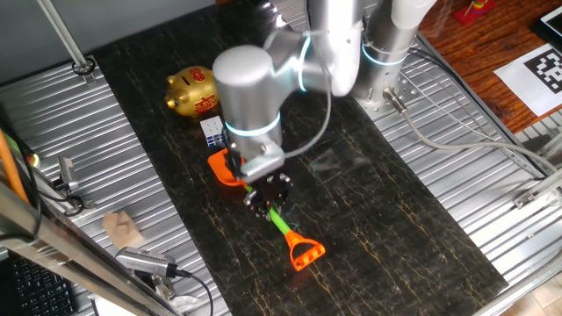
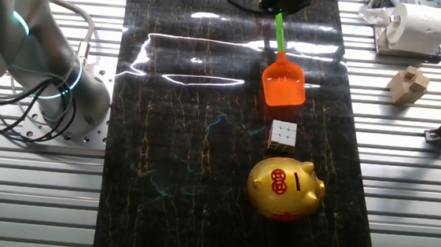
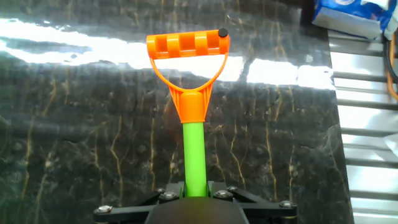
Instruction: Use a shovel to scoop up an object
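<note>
The orange-bladed, green-shafted shovel (image 2: 283, 72) is held up at top centre of the other fixed view, blade pointing down toward the white-and-blue cube (image 2: 283, 134) just below, apart

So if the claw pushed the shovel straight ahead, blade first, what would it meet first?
Probably the cube. The claw holds the shovel by its green shaft, blade aimed at the cube with a small gap left. The piggy bank sits just behind it. Depth is hard to judge.

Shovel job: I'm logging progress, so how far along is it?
Done: the gripper is shut on the shovel by its green shaft. In hand: the blade points at the cube, a gap remaining. Left: slide under and lift it.
</note>
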You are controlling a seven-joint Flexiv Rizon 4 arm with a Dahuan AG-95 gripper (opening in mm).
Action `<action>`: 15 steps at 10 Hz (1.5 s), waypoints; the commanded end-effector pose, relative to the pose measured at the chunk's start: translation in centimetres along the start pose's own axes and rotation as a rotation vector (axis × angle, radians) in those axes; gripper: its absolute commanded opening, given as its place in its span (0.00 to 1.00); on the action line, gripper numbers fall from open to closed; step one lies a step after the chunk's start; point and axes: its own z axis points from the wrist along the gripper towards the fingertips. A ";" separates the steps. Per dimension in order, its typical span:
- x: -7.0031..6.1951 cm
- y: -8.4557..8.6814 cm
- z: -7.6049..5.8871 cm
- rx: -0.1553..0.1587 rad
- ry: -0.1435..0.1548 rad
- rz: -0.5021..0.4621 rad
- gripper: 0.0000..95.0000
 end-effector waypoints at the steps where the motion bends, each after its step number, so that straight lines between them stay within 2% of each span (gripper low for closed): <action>1: 0.4 0.1 -0.1 0.014 -0.015 0.032 0.00; 2: 0.7 0.2 -0.1 0.015 -0.035 0.038 0.00; 3: 0.8 0.2 -0.1 0.015 -0.043 0.038 0.00; 15: 1.6 0.3 -0.2 0.007 -0.023 0.014 0.00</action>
